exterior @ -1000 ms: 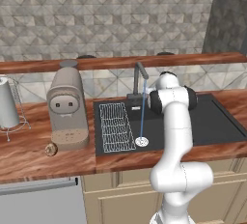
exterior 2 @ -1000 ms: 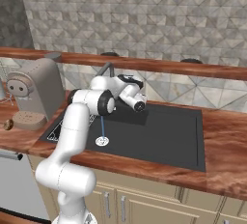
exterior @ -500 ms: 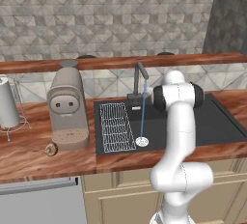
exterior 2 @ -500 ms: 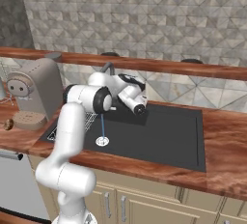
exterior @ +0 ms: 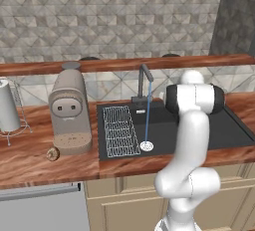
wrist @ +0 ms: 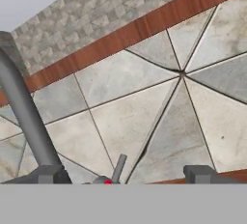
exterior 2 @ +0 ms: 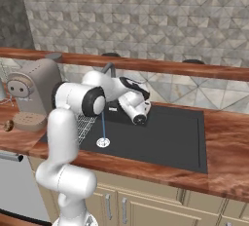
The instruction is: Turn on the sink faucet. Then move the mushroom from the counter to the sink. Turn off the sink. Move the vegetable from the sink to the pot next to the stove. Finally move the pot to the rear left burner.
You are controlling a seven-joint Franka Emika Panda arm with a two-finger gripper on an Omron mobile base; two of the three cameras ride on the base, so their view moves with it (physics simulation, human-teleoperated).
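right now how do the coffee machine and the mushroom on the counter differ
The coffee machine is tall and upright, beige-grey; the mushroom is a small, low, brown lump. The coffee machine stands further back by the sink; the mushroom lies at its front left corner, nearer the counter edge. Both sit on the wooden counter, left of the sink.

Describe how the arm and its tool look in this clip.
The arm is built of smooth, glossy white rounded segments, with wide dark bands at the joints, one at the elbow. No cables or markings show. The wrist in the right base view ends in a white cylinder with a dark face. The tool has two small dark grey, blocky finger tips.
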